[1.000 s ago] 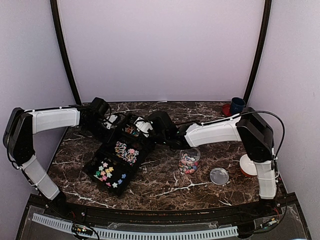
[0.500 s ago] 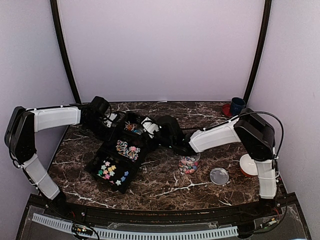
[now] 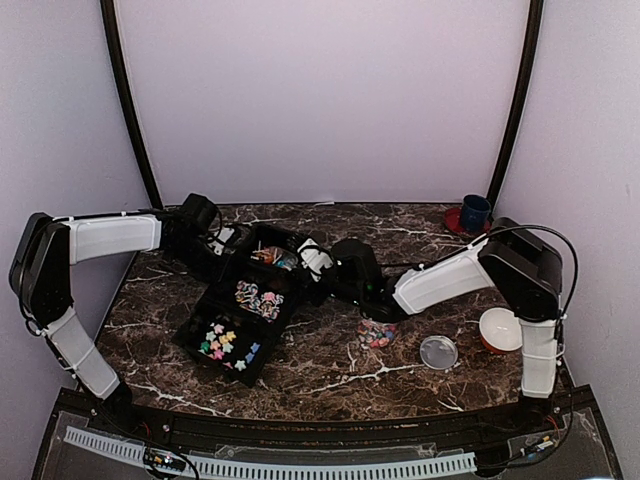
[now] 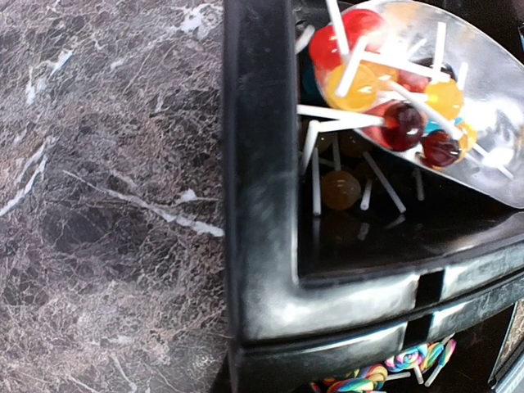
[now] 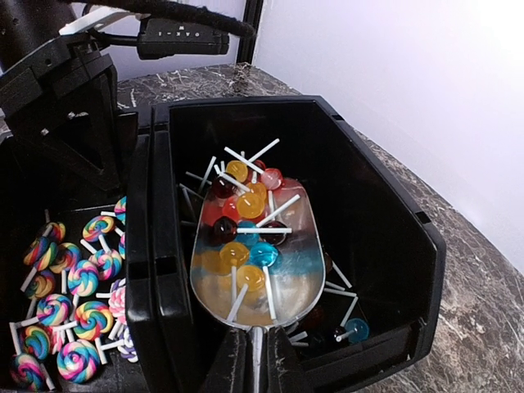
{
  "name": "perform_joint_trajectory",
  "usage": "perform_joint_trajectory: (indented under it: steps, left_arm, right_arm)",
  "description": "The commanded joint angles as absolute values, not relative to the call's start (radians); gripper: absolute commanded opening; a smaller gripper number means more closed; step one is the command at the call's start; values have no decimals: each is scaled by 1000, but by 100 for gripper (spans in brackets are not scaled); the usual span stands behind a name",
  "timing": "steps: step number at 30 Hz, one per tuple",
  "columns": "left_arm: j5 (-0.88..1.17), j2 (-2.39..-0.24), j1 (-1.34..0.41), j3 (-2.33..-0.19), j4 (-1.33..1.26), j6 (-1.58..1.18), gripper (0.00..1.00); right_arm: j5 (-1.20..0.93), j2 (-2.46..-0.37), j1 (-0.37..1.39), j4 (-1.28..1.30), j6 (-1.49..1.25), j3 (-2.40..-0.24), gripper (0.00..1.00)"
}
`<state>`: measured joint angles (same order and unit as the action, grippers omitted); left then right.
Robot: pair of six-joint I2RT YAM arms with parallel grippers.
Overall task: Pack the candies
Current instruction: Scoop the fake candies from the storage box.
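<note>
A black three-compartment tray (image 3: 205, 318) lies at the table's left-centre. My right gripper (image 5: 255, 340) is shut on the handle of a clear scoop (image 5: 282, 254) that sits low in the tray's far compartment (image 5: 368, 213). The scoop holds several round candies on white sticks (image 5: 246, 205), and a few more lie under it. The same scoop (image 4: 483, 123) shows at the upper right of the left wrist view. Swirl candies (image 5: 65, 303) fill the middle compartment, and pastel star candies (image 3: 222, 345) the near one. My left gripper (image 3: 222, 250) is clamped on the tray's far-left rim (image 4: 262, 205); its fingers are hidden in its own view.
A small clear jar (image 3: 378, 328) with mixed candies stands right of the tray, under my right forearm. Its clear lid (image 3: 438, 352) lies beside it. A white bowl (image 3: 503, 330) sits at the right edge, and a blue cup (image 3: 474, 212) at the back right corner.
My right gripper and the scoop have drawn back to the right inside the far compartment, and the right forearm has dropped lower over the jar. The left arm has barely moved.
</note>
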<state>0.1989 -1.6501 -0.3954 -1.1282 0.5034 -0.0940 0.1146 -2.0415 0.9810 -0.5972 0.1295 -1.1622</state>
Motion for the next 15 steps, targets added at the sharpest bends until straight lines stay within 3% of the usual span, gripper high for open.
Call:
perform_joint_trajectory:
  steps: [1,15]
  left_arm:
    - [280,-1601,-388,-1137,409,-140,0]
    - [292,-1603,-388,-1132,411,-149,0]
  right_arm:
    - [108,-1979,981,-692,127,-1114,0]
    - [183,-1922,979,-879,140,-1021,0]
